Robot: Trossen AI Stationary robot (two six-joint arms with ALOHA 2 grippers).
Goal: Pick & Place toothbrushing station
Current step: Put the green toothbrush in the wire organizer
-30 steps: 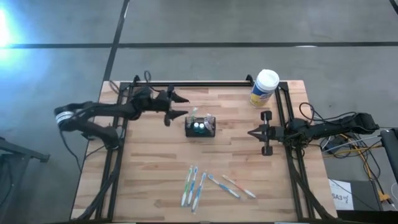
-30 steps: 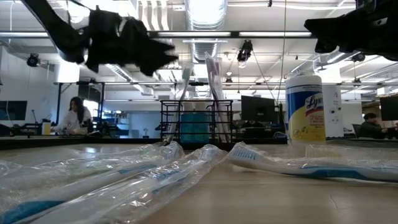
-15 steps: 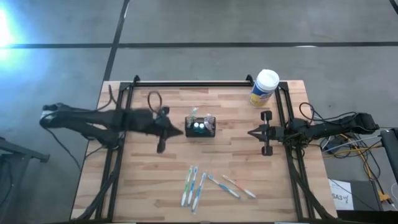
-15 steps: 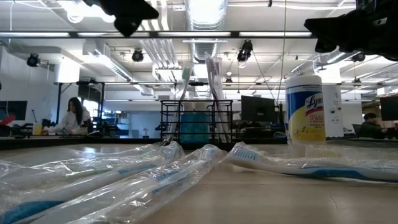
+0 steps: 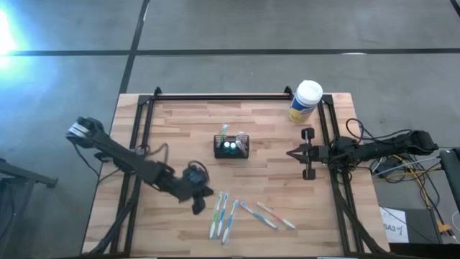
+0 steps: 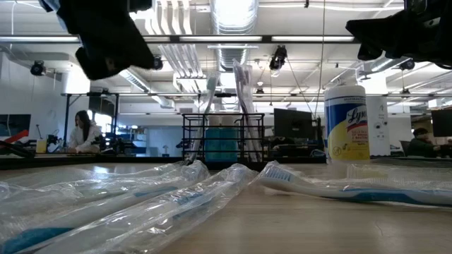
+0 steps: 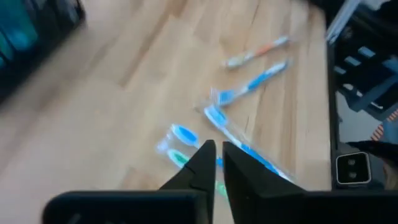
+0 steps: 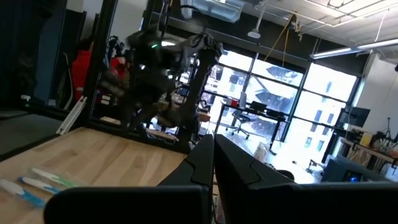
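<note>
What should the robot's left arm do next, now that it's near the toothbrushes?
Probably open its fingers and ease down onto the nearest wrapped toothbrush. The left gripper sits just beside the loose toothbrushes, holding nothing, its fingers nearly together in the wrist view. The caddy already holds brushes. The right gripper waits at the table's right edge.

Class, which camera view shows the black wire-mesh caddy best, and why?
The high view: the whole caddy shows from above, near the table's middle, with toothbrushes in it. The low view shows its mesh side and upright brushes, far off behind wrapped toothbrushes. The left wrist view catches perhaps a blurred dark corner; the right wrist view shows none.
</note>
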